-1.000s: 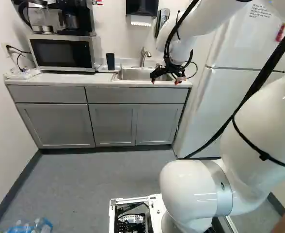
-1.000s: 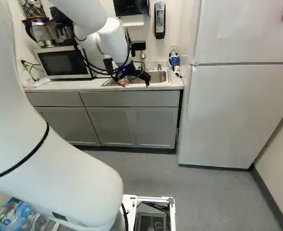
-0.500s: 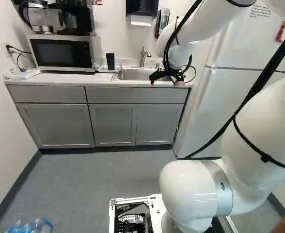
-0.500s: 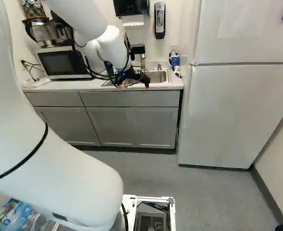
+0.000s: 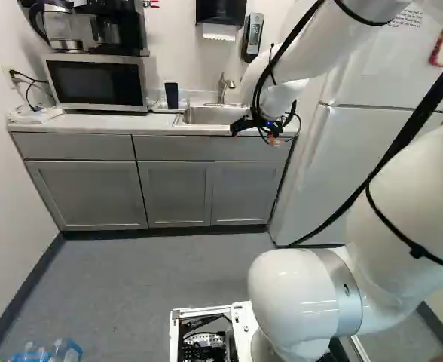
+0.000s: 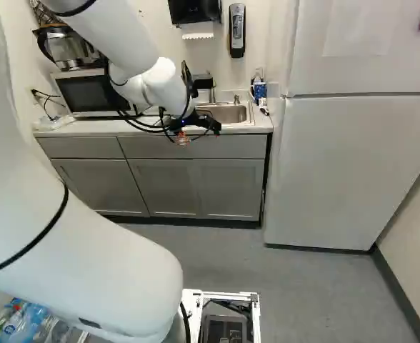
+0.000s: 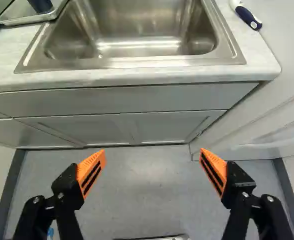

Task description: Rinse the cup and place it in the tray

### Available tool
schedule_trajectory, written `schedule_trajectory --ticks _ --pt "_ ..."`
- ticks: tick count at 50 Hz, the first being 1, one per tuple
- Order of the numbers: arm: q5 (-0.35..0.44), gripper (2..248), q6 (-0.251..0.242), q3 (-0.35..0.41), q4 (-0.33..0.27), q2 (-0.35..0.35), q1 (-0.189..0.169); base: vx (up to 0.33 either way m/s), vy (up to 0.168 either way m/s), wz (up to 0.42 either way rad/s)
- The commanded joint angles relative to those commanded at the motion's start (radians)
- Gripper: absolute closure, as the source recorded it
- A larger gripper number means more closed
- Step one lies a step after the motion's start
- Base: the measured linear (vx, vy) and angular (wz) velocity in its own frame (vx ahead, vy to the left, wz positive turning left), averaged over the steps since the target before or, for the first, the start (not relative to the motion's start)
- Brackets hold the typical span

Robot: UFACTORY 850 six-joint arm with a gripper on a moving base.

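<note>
The hand (image 7: 153,152) gapes wide and empty in front of the tabletop (image 7: 137,76); the dark cup (image 5: 172,96) stands upright on the tray (image 7: 32,19) beside the sink (image 7: 137,30). Reaching too low could jam it against the counter edge — a sideways sweep could topple the cup.

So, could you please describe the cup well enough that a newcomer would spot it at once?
Find the pale countertop along the far wall, with the microwave on it and the sink set into it. Between those two, the cup stands on a tray. It is plain dark blue and straight-sided, unlike the curved metal faucet nearby.
</note>
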Motion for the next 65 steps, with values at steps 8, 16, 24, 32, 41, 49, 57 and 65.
schedule_trajectory --ticks 8,16,24,32,41,49,57,65 --pt "0.072 3 -0.001 0.047 0.001 0.008 0.005 0.0 0.0 0.0" --pt "0.15 3 -0.002 0.097 0.002 0.017 0.011 0.0 0.0 0.0" --pt "0.235 3 -0.003 0.151 0.004 0.026 0.017 0.0 0.0 0.0" --pt "0.327 3 -0.004 0.21 0.005 0.036 0.023 0.0 0.0 0.0" --pt "0.43 3 -0.005 0.277 0.007 0.048 0.03 0.0 0.0 0.0" --pt "0.515 3 -0.007 0.332 0.009 0.057 0.036 0.0 0.0 0.0" --pt "0.593 3 -0.007 0.382 0.01 0.066 0.042 0.0 0.0 0.0" --pt "0.663 3 -0.008 0.427 0.011 0.074 0.047 0.0 0.0 0.0"
